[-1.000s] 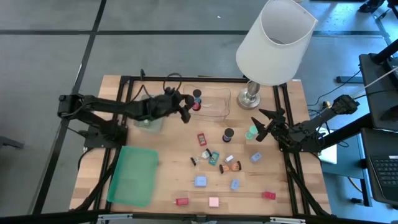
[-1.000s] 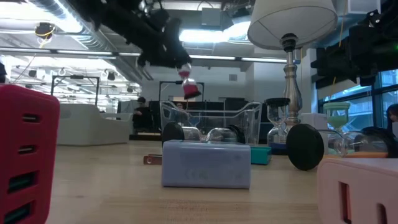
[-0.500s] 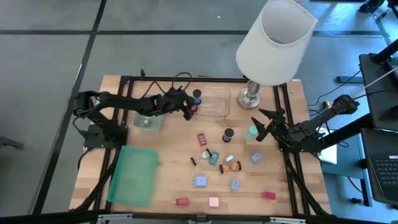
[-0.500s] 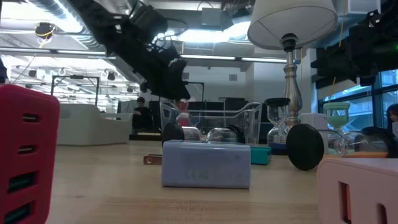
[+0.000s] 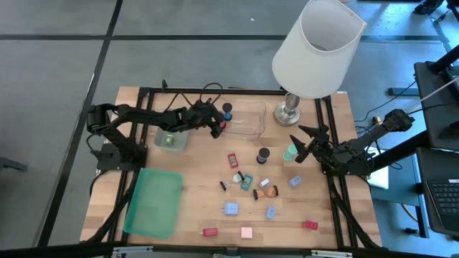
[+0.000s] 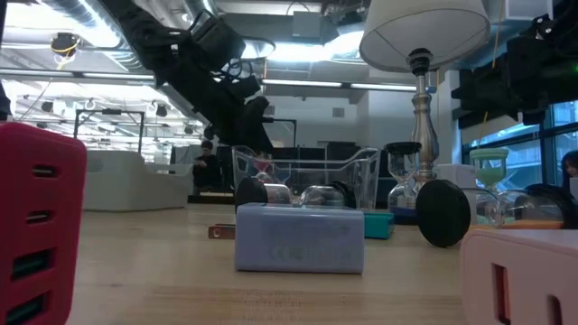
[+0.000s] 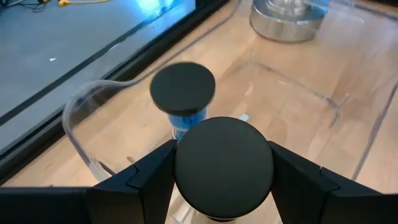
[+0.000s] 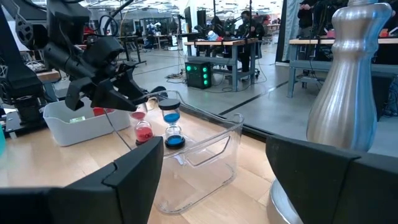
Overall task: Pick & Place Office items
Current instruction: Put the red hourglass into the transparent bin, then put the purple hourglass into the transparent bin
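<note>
While the left gripper point(image 5: 217, 127) hangs at the near-left corner of the clear tray point(image 5: 252, 119), its fingers point(image 7: 140, 180) stay clenched on a red sand timer point(image 8: 143, 126), whose black top cap fills the left wrist view between them; a blue sand timer point(image 7: 183, 93) already stands upright inside the tray just behind it; in the right wrist view the red one looks upright and low, close beside the blue one, though I cannot tell whether its base touches the tray floor yet. The step in hand, as I judge it, is setting this timer down; doing it well means lowering straight until the base sits flat, keeping it off the blue neighbour and the tray wall, then spreading the fingers only a little and lifting vertically, since a tall narrow piece tips at any sideways drag. The right gripper point(image 5: 300, 144) waits with fingers spread at the tabletop's right side, near a green-filled timer point(image 5: 290, 153) by the lamp point(image 5: 316, 50). Most office items lie loose on the tabletop point(image 5: 193, 208) in front of the tray: a dark cylinder point(image 5: 263, 155), a red block point(image 5: 232, 160), blue blocks point(image 5: 231, 208); so the task seems early.
</note>
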